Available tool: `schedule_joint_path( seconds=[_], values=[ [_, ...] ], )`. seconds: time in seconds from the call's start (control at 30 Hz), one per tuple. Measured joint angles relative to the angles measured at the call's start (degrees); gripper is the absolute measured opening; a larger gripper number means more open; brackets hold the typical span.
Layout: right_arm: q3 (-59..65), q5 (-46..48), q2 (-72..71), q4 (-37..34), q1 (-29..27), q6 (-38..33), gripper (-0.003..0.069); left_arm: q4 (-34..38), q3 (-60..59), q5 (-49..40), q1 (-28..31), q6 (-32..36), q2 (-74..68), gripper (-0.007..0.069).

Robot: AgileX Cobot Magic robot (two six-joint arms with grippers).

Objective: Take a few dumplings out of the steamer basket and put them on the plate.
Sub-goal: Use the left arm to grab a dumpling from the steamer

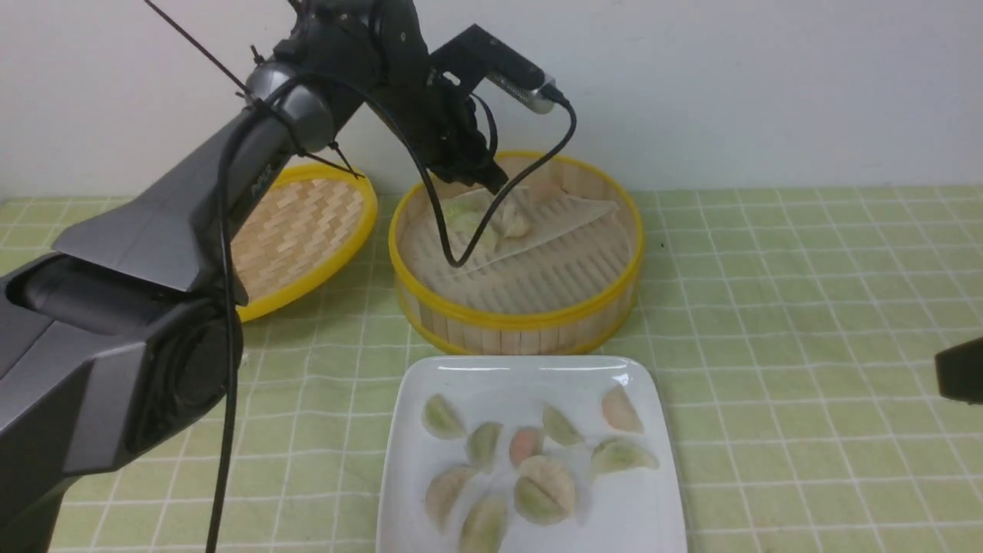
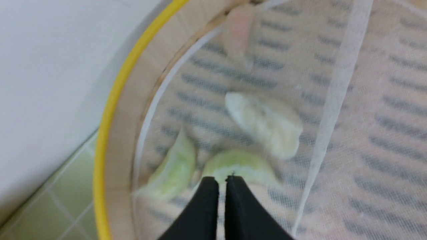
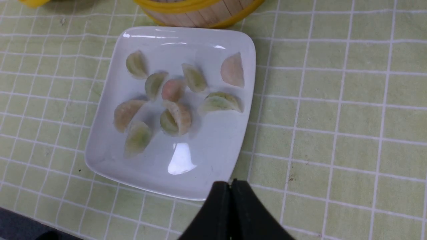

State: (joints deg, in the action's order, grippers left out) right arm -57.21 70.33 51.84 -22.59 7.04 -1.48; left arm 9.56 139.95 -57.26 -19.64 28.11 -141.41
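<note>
The left arm reaches forward over the steamer basket [image 1: 522, 319], which stands on the green checked cloth of the desk [image 1: 806, 307] close to the pale wall [image 1: 768, 77]. The left hand [image 2: 220, 179] hovers above the basket at its far left part. Its two black fingers are drawn nearly together with only a thin slit between them, and the tips are above the near edge of a green dumpling [image 2: 240, 166]. That dumpling lies on the whitish liner sheet [image 1: 568, 219], which is folded across the far half of the slatted floor and leaves the near slats bare. Three more dumplings lie on the liner near the hand. A second green one [image 2: 173, 170] is just beside the first one, a whitish one [image 2: 267, 125] is a little farther in, and a pinkish one [image 2: 237, 33] sits near the basket's wall. A black cable [image 1: 453, 246] droops from the wrist into the basket. The shallow woven lid [image 1: 307, 230] leans just to the left of the basket, partly hidden by the arm. The plate [image 1: 645, 507] sits in front of the basket, close to its near rim. It carries the dumplings [image 3: 172, 90] already moved, about ten green and pinkish ones spread over its middle, with two leaning against each other. The right hand [image 3: 230, 182] hovers above the cloth to the plate's right, its fingers pressed fully together with nothing between them.
</note>
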Motion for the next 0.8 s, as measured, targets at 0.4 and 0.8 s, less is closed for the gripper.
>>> schedule_joint_path(
  seconds=[0.4,0.8],
  values=[
    [0.0,0.11,0.0,0.0,0.0,0.0,-0.0015,0.18,0.0,7.07,0.0,2.23,-6.11,0.0471],
    [0.0,0.18,0.0,-0.05,0.0,0.13,-0.0015,0.55,0.59,2.4,-0.23,2.59,-7.32,0.0321]
  ],
)
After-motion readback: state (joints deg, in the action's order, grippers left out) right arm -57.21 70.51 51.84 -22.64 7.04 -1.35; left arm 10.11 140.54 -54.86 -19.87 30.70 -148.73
